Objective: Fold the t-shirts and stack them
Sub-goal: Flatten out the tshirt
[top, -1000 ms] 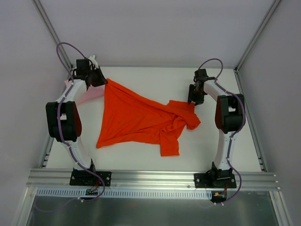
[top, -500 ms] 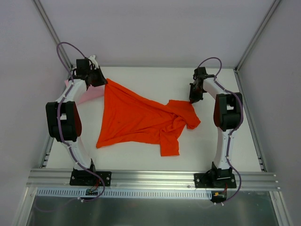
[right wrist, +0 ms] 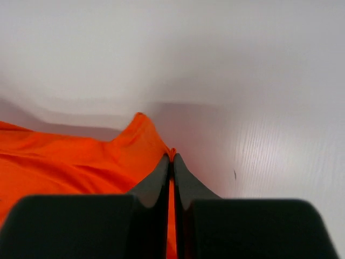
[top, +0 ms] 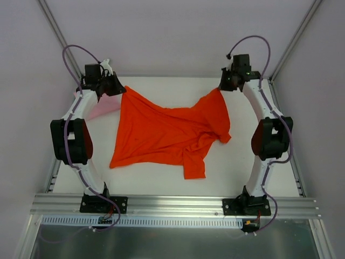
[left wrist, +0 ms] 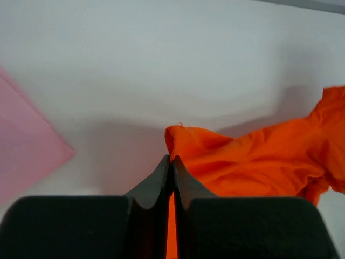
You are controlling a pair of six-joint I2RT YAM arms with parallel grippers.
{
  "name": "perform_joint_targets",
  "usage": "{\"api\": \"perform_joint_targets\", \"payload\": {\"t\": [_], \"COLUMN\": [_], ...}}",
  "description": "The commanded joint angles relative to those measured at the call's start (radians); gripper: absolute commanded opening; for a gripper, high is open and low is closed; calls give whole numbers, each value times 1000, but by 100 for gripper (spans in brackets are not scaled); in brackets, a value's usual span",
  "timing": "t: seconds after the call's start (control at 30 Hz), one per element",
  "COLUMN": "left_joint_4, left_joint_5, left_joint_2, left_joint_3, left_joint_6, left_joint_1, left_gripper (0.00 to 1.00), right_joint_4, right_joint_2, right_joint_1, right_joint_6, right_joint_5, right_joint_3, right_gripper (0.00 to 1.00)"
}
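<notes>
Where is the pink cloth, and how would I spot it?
Look to the far left corner of the white table. There, partly under the left arm, lies the pink shirt. It is pale, flat and straight-edged, unlike the rumpled orange-red shirt beside it.

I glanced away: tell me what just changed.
The right gripper shut on a corner of the orange shirt and pulled it toward the far edge, spreading the cloth. The left gripper stayed clamped on the other corner; the pink shirt stayed put.

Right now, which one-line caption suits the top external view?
Left gripper and right gripper pinch far corners of the orange-red shirt; pink shirt lies at left.
</notes>
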Motion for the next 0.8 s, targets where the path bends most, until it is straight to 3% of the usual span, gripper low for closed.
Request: {"api": "perform_joint_targets", "payload": {"t": [0.0,0.17,0.37,0.53,0.57,0.67,0.77], "left_joint_4": [112,260,310,235,213,-45,-146], "left_joint_5": [151,251,341,246,150,7,-80], "left_joint_2": [-151,-315,-421,-423,-418,-380,-371], "left_joint_3": [19,-38,104,278,338,504,636], "left_joint_6": [-36,-50,-15,7,2,-10,-7], "left_joint_1": [1,-47,-55,-55,-55,-55,-55], "left_gripper": [0,0,0,0,0,0,0], "right_joint_4": [78,185,288,320,310,210,147], "right_joint_2": [-190,-311,-348,-310,-302,-299,-323], "right_joint_1": [-2,-2,-4,-4,-4,-4,-6], "right_joint_6": [-72,-138,-189,-140,-117,-98,-95], "right_joint_5": [-69,-173,-373,-378,-307,-263,-268], "right_joint_3": [169,267,459,578,595,637,637], "right_gripper": [1,1,1,1,1,1,1]}}
